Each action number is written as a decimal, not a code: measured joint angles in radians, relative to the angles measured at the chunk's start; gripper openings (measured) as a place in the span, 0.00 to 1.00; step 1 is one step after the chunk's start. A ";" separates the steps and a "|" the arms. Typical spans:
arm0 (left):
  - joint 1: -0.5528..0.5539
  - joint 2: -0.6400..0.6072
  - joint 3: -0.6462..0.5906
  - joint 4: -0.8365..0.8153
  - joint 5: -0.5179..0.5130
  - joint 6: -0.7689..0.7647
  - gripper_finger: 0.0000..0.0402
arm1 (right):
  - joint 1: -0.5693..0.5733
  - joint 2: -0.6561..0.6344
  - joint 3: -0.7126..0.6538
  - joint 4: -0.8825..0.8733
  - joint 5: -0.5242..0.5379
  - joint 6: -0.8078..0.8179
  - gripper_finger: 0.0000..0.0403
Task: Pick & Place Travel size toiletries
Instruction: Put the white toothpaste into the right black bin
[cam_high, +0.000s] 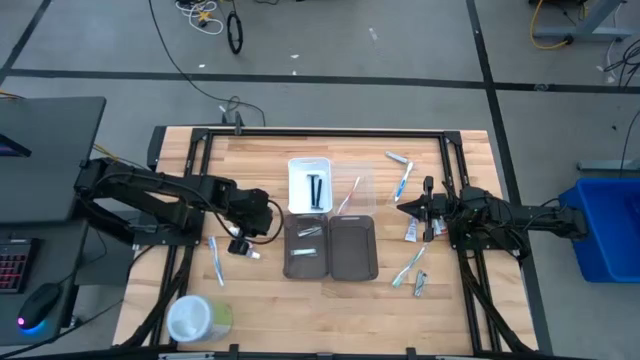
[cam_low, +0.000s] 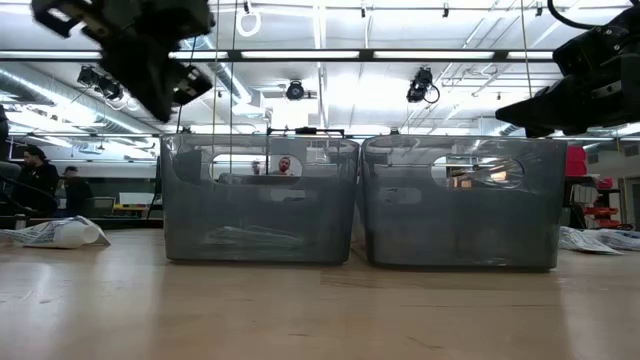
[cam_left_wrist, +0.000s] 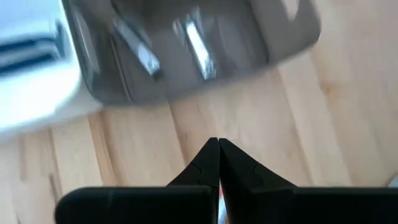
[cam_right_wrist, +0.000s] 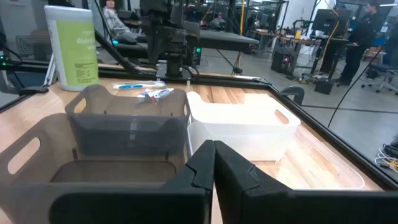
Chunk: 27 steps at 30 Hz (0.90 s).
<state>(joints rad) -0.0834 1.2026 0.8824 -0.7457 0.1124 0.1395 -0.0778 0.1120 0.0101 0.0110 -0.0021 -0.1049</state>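
Note:
Small white tubes (cam_high: 412, 232) and slim toothbrushes (cam_high: 403, 181) lie flat on the wooden table at the right. One toothbrush (cam_high: 215, 260) and a tube (cam_high: 246, 251) lie at the left. Black sticks (cam_high: 315, 190) lie in the white tray (cam_high: 310, 165). The left grey tray (cam_high: 288, 262) holds tubes (cam_left_wrist: 198, 48). My left gripper (cam_high: 276, 218) (cam_left_wrist: 217, 146) hovers shut just left of that tray, pointing down, with nothing between its fingers. My right gripper (cam_high: 402, 207) (cam_right_wrist: 214, 149) waits shut and level to the right of the trays.
A second grey tray (cam_high: 352, 270) stands beside the first, and a clear tray (cam_high: 362, 180) with a toothbrush stands beside the white one. A round white-and-green container (cam_high: 198, 318) stands at the near left corner. People show in the room beyond the table.

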 joint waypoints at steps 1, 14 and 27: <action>0.000 0.000 -0.004 -0.018 -0.004 0.007 0.01 | 0.000 0.000 0.000 0.000 0.000 0.000 0.03; 0.000 0.001 -0.073 -0.131 -0.065 0.138 0.02 | 0.000 0.000 0.000 0.000 0.000 0.000 0.03; 0.000 0.002 -0.073 -0.207 -0.128 0.486 0.07 | 0.000 0.000 0.000 -0.001 0.000 0.000 0.03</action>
<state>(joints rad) -0.0834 1.2041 0.8097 -0.9527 -0.0159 0.6253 -0.0778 0.1120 0.0099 0.0105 -0.0021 -0.1051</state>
